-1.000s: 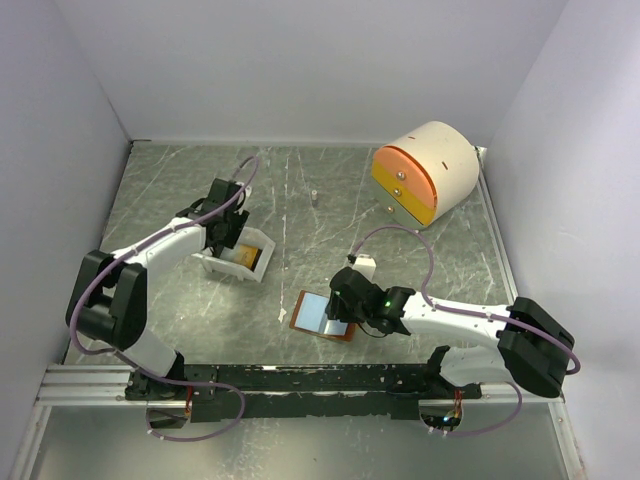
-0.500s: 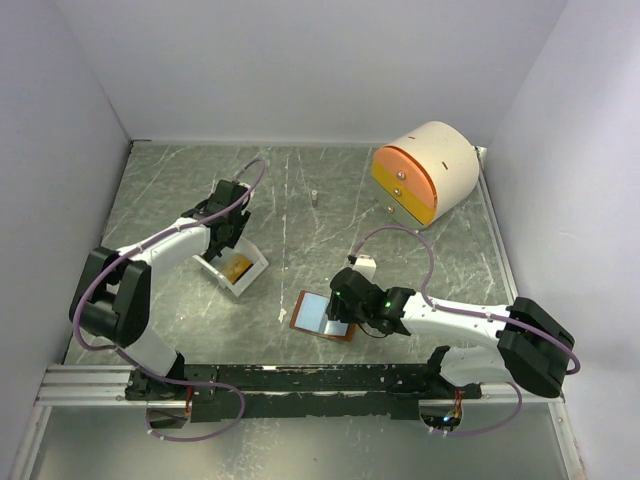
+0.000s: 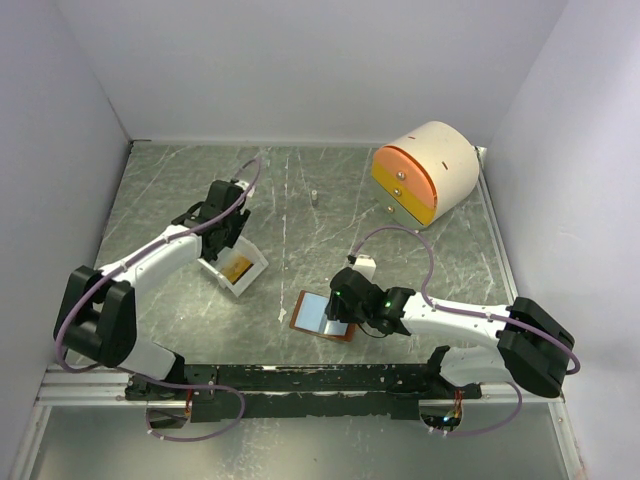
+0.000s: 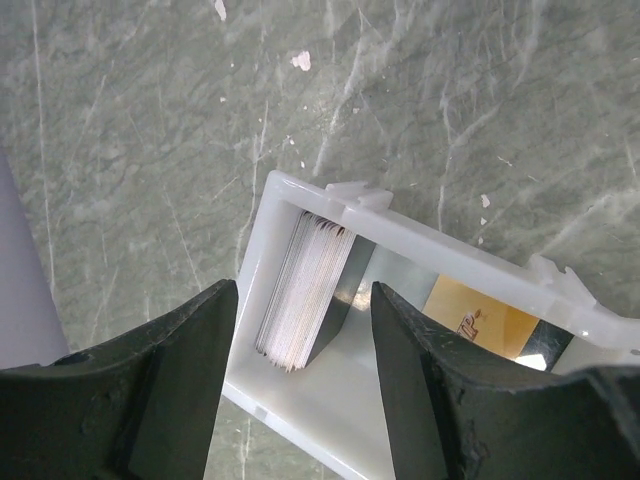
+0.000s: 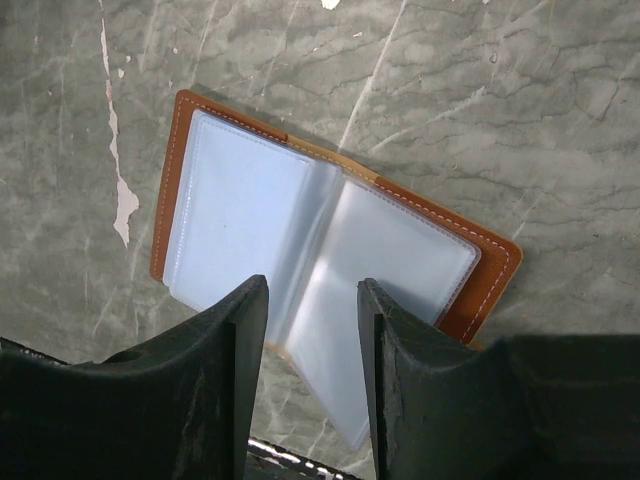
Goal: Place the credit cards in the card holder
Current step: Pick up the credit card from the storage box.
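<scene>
overhead, the left pincer (image 4: 298, 305) is hanging parted above the white plastic tray (image 4: 450, 250), its jaws straddling a stack of credit cards (image 4: 315, 265) without gripping it. the stack is leaning on edge against the tray's end wall, and a gold-yellow card (image 4: 470, 315) is lying flat on the tray floor beside it. the right pincer (image 5: 310, 290) is hovering parted and holding nothing over the card holder (image 5: 230, 210), which is lying open on the worktop (image 3: 300, 200), pale pockets up. the cream-and-orange drawer unit (image 3: 425, 172) is sitting well apart at the far right.
</scene>
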Controlling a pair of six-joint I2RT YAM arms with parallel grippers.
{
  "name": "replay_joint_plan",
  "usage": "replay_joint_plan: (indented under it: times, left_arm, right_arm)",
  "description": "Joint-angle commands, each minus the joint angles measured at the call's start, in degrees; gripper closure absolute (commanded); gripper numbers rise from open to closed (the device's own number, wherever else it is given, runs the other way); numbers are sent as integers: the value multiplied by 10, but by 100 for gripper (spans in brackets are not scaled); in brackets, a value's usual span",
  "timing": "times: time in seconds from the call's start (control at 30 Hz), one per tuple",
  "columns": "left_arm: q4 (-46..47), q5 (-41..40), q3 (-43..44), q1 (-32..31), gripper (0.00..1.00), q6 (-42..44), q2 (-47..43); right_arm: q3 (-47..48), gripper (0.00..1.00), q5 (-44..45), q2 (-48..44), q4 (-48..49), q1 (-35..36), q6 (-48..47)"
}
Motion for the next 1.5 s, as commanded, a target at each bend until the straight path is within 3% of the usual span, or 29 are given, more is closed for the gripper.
replay_joint_plan:
  times: [0.0, 0.57, 1.23, 1.47]
  left_arm:
    - [15, 14, -16, -4, 34, 32, -13]
    - [25, -38, -10, -4, 38, 58, 77]
    - [13, -71, 6, -5, 63, 65, 94]
    - [-2, -77, 22, -9, 67, 66, 86]
  right_arm:
    - [-4, 59, 0, 1, 11, -1, 6]
    - [3, 59, 7, -6, 0, -1, 1]
    - [-2, 59, 9, -11, 0, -2, 2]
    - [-4, 59, 7, -9, 5, -2, 3]
